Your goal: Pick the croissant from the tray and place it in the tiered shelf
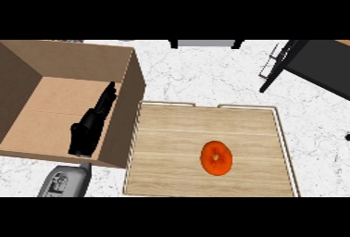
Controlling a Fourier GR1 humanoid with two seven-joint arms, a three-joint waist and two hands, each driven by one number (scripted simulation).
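An orange-red oval item (216,158) with a paler middle lies on the wooden tray (178,185), right of the tray's centre. It looks more like a round pastry than a croissant. The black tiered shelf (295,62) stands at the back right, partly cut off by the view's edge. My left hand (90,127) is open, its fingers straight and pointing away from me, over the right inner side of a cardboard box. It is well left of the tray and touches nothing I can make out. My right hand does not show.
The open cardboard box (130,92) fills the left side, its right wall next to the tray's left rim. A dark object with a grey top (205,44) sits at the back edge. White marble counter (205,78) lies between tray and shelf.
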